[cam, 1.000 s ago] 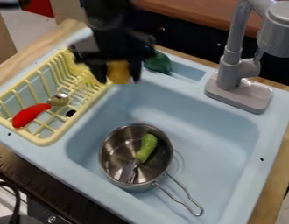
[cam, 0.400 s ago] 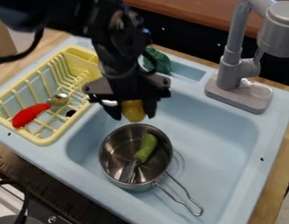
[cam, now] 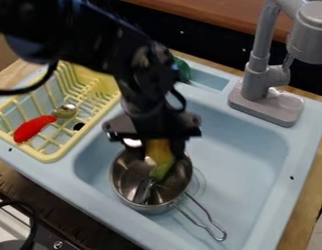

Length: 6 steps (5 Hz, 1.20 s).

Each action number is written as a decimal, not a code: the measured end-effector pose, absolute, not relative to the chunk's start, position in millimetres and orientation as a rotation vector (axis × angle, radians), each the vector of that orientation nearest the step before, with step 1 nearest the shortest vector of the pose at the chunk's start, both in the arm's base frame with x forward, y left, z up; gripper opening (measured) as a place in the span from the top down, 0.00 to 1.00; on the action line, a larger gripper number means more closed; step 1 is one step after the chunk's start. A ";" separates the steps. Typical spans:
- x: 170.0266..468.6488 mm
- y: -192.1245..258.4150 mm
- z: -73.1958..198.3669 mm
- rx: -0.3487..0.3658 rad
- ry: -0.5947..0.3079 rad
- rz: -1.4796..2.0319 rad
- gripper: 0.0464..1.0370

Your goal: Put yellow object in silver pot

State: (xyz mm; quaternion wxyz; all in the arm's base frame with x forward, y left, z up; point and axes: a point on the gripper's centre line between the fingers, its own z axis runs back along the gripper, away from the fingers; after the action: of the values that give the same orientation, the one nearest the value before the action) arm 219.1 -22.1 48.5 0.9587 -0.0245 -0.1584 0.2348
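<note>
The tool (cam: 156,152), parted by the yellow object (cam: 161,152) it grips, is at the silver pot's (cam: 145,208) twelve o'clock side. Release remains.

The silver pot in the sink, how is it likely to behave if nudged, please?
The silver pot would probably slide rather than roll, standing upright on the sink floor. Its thin-looking metal suggests fairly light weight, and pushing the long wire handle might swing it round.

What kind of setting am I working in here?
Probably a toy kitchen: a light blue sink with a grey faucet over it, a yellow dish rack beside the basin, and a silver pot sitting inside.
</note>
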 end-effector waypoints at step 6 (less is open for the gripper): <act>232.2 -3.3 88.7 -0.077 -0.371 0.419 0.04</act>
State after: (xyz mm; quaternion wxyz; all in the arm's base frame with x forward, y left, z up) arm 232.2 -3.3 88.7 0.9603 -0.0381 -0.1830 0.2069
